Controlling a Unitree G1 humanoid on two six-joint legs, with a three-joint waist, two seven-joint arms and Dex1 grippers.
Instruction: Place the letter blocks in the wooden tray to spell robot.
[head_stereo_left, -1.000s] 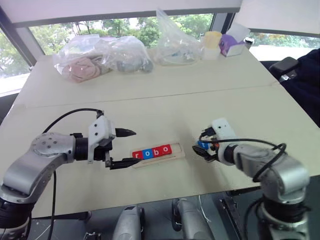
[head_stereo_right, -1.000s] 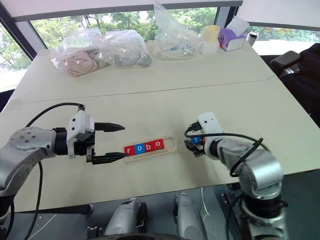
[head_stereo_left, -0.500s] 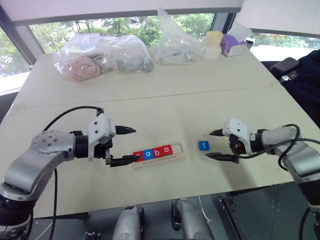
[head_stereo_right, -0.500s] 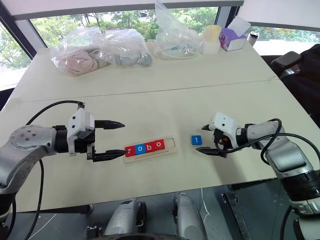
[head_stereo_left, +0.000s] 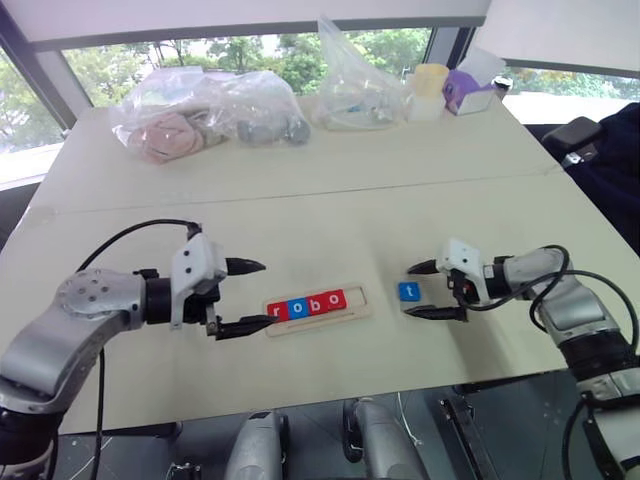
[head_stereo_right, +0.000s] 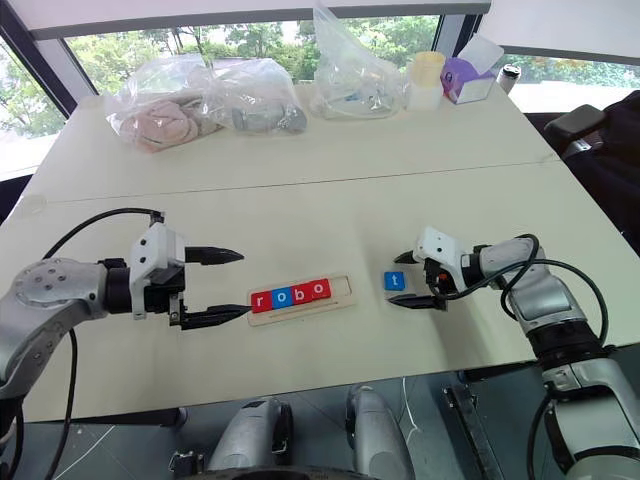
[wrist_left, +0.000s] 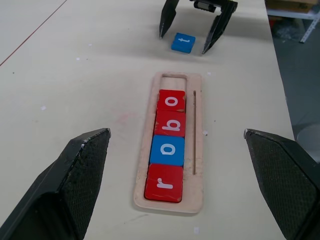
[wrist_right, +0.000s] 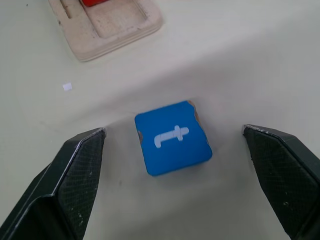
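We see the blue t block (head_stereo_left: 408, 291) lying on open bench (head_stereo_left: 330, 215) just past the wooden tray (head_stereo_left: 318, 305)'s empty end, w/ free surface toward the near edge. Right end effector (head_stereo_left: 424, 290), released, has dropped closer around it vs half a sec ago; left end effector (head_stereo_left: 248, 296) also released, by the tray's r end.

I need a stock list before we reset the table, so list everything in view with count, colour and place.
wooden tray: one, pale wood, near table centre.
red letter blocks: three, in the tray, r, b, o.
blue o block: one, in the tray, second slot.
blue t block: one, on the table right of the tray.
plastic bags: three, clear, far side of the table.
cup: one, yellowish, far right.
tissue box: one, purple, far right.
table: cream.
left pincer: open, at the tray's left end.
right pincer: open, astride the t block.
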